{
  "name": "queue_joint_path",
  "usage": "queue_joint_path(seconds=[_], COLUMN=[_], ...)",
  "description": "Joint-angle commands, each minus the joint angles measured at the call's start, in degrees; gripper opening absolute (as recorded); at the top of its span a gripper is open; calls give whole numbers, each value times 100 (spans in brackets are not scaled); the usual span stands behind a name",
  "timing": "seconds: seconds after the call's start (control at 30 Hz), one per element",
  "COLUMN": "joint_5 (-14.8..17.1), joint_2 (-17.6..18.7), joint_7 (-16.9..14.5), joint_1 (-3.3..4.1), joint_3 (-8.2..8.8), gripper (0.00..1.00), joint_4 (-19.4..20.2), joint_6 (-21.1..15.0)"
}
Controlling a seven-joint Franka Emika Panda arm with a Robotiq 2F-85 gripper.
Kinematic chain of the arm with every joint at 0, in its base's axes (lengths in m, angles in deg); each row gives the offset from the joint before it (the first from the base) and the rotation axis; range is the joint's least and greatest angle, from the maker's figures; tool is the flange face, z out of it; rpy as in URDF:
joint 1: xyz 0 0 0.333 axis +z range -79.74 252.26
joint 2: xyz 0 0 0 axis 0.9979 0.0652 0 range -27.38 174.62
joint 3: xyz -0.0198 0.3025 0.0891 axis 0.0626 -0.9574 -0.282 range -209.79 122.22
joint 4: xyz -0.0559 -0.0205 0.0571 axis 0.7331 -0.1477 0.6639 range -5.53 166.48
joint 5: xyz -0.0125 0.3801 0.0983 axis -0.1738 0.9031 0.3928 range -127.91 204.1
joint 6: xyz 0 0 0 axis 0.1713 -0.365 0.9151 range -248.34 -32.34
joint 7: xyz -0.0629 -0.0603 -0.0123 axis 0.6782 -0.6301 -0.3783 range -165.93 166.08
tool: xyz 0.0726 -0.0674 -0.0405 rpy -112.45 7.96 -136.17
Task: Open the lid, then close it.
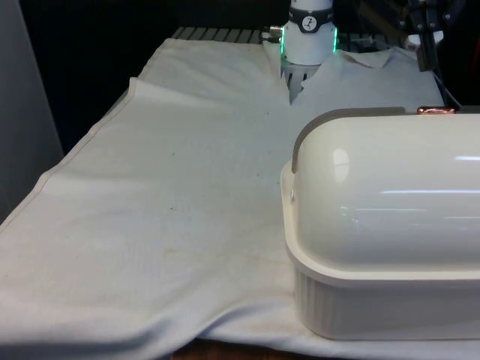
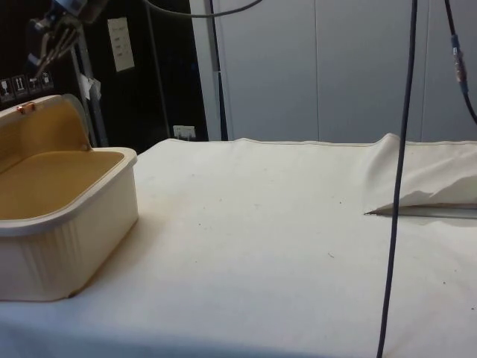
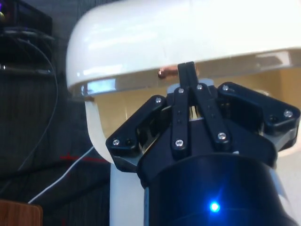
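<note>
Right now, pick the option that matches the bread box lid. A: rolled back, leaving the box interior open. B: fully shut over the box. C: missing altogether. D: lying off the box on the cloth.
A: in the side view the lid stands rolled back behind the bread box, whose tan interior lies open, and the hand is shut just by the lid's copper handle.

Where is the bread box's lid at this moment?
The lid is rolled back open at the bread box, on the side view's left; the gripper is at its copper handle.
</note>
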Motion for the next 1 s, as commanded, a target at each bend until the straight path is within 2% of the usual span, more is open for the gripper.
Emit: queue_joint_path(seconds=[0.0, 0.23, 0.27, 0.37, 0.5, 0.53, 0.6, 0.7, 0.8, 0.83, 0.97], joint_5=[-11, -23, 0, -23, -34, -11, -40, -46, -11, -40, -29], joint_2=[34, 212, 149, 390, 596, 544, 733, 842, 900, 882, 900], joint_7=[-6, -34, -29, -46, -40, -52, -29, -29, -52, -11, -11], joint_1=[-6, 0, -6, 11, 29, 17, 34, 34, 23, 46, 46], joint_3=[0, 34, 29, 29, 29, 17, 40, 46, 17, 46, 40], gripper=[0, 0, 0, 0, 0, 0, 0, 0, 0, 0, 0], joint_4=[-92, -590, -498, -842, -1100, -1031, -1295, -1473, -1564, -1553, -1558], joint_6=[23, 304, 258, 435, 579, 504, 710, 848, 928, 997, 1123])
